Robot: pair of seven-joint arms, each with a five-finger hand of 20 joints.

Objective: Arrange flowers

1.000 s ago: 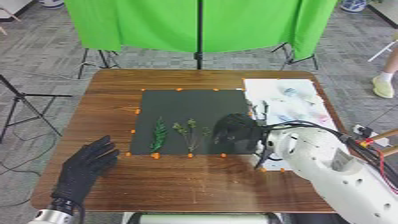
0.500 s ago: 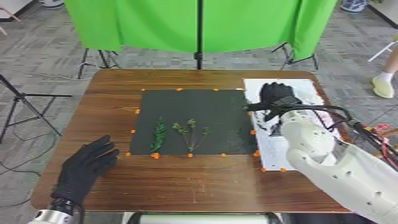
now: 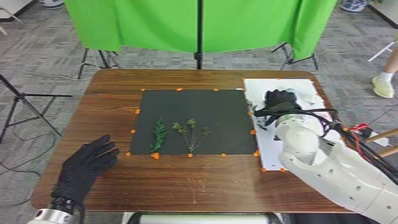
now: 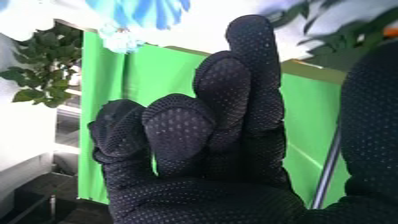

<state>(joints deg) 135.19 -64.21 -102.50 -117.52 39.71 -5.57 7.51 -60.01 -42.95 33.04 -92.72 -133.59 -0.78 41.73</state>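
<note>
Over the white sheet [image 3: 274,145] at the right is my right hand [image 3: 282,98], palm partly turned up and fingers curled nearly shut, holding nothing that I can see. My right hand [image 4: 209,165] is also close up in the right wrist view, with a blue flower [image 4: 142,11] and a paler bloom [image 4: 120,40] beyond its fingertips. On the dark mat [image 3: 191,102] lie a deep green leafy sprig [image 3: 159,135] and, beside it, a thin branch with small yellowish-green tufts [image 3: 191,134]. Palm down at the table's left side, my left hand [image 3: 89,159] hovers with straight fingers. What lies under my right hand is hidden.
Orange markers [image 3: 155,156] line the mat and the sheet. A green cloth [image 3: 151,30] hangs on a stand behind the brown table [image 3: 169,182]. In the right wrist view, green leaves [image 4: 44,65] stand out against a pale background.
My right hand has left the mat's right part and moved away to the right over the white sheet, then slightly back toward me. My left hand and both sprigs have stayed put.
</note>
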